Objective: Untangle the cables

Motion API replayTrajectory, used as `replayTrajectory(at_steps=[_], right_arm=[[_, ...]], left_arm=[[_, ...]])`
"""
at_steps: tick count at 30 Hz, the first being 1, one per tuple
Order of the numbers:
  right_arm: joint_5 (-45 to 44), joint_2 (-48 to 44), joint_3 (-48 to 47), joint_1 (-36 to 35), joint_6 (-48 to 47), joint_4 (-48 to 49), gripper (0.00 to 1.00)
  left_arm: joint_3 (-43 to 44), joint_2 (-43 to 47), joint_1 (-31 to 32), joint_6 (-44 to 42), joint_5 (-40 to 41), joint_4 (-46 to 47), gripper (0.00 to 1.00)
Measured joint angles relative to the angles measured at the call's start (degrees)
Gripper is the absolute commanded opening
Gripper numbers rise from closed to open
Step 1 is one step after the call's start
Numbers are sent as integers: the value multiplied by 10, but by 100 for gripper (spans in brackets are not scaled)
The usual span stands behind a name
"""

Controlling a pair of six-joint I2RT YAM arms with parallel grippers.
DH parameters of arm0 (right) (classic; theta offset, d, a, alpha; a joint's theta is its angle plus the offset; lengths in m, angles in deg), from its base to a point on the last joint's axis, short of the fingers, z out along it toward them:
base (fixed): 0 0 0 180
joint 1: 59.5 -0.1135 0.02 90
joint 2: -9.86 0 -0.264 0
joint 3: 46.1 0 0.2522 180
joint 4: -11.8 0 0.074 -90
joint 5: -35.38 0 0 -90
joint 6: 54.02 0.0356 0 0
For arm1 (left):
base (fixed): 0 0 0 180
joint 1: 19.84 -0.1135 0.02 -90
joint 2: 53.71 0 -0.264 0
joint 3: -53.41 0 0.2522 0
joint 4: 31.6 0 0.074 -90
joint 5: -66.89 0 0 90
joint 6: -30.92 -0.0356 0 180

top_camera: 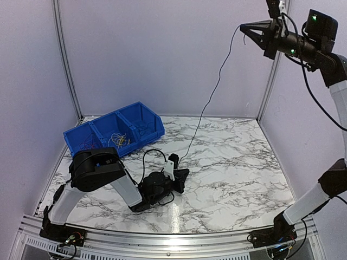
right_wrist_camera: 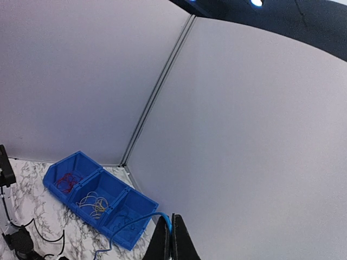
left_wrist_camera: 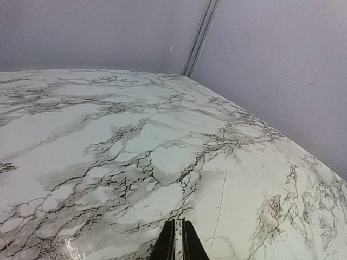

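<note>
My right gripper (top_camera: 243, 27) is raised high at the back right, shut on one thin blue cable (right_wrist_camera: 135, 218) pinched between its fingertips (right_wrist_camera: 172, 241). In the top view this cable (top_camera: 209, 97) hangs in a long line down to the table beside my left gripper (top_camera: 183, 177). My left gripper (left_wrist_camera: 178, 241) lies low over the marble table with its jaws nearly together and nothing visible between them. A thin line (left_wrist_camera: 221, 203) runs on the table just right of its fingers. Loose red (right_wrist_camera: 66, 181), yellow (right_wrist_camera: 95, 203) and blue (right_wrist_camera: 123, 221) cables lie sorted in a blue bin.
The blue three-compartment bin (top_camera: 154, 130) stands at the back left of the marble table (top_camera: 233, 173). Grey walls close in the back and both sides. A thick black robot cable (top_camera: 154, 154) loops over the left arm.
</note>
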Motion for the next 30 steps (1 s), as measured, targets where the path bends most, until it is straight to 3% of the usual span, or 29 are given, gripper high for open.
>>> replayTrajectory(at_steps=[13, 16, 18, 24, 30], right_arm=[[-69, -25, 65, 55, 38, 68, 0], [-100, -35, 124, 57, 38, 92, 0], [-129, -45, 216, 57, 35, 113, 0], [-149, -41, 391, 58, 27, 131, 0], [-133, -15, 486, 58, 25, 128, 0]], left_arm=[[-135, 53, 2, 2, 20, 55, 0], [-189, 89, 2, 2, 25, 61, 0], [-227, 152, 2, -3, 24, 48, 0], [-191, 339, -23, -13, 0, -157, 0], [-59, 406, -105, -11, -27, -402, 0]])
